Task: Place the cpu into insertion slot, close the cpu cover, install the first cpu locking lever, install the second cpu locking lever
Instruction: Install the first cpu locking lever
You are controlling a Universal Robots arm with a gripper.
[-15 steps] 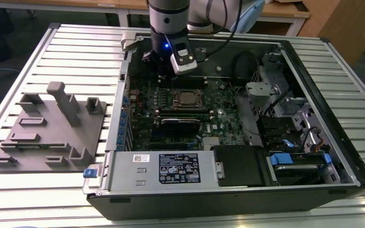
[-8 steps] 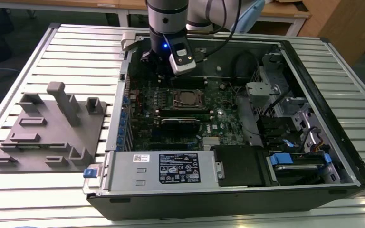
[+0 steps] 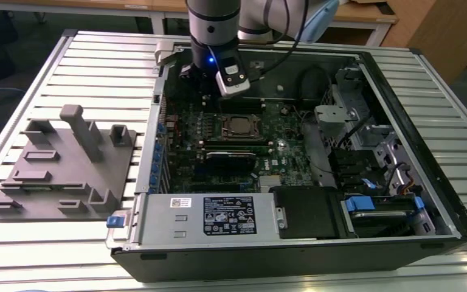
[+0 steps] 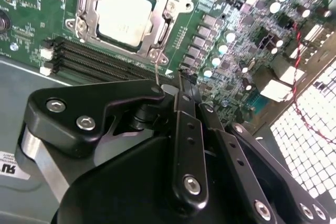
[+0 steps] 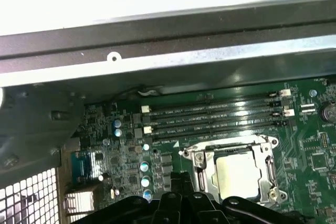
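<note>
While near the cpu cover (image 4: 85, 4), claw (image 4: 181, 81) above motherboard (image 4: 29, 27); cpu (image 4: 125, 14) inside.

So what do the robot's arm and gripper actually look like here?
In the exterior view the arm is a grey cylindrical tube with a small blue light near the wrist, a pale boxy module clipped below it and black cables looping behind. In the second wrist view the gripper is matte black linkage bars joined by silver hex-head screws.

Likely a lab: slatted metal bench (image 3: 104, 61), opened computer case (image 3: 298, 255).
</note>
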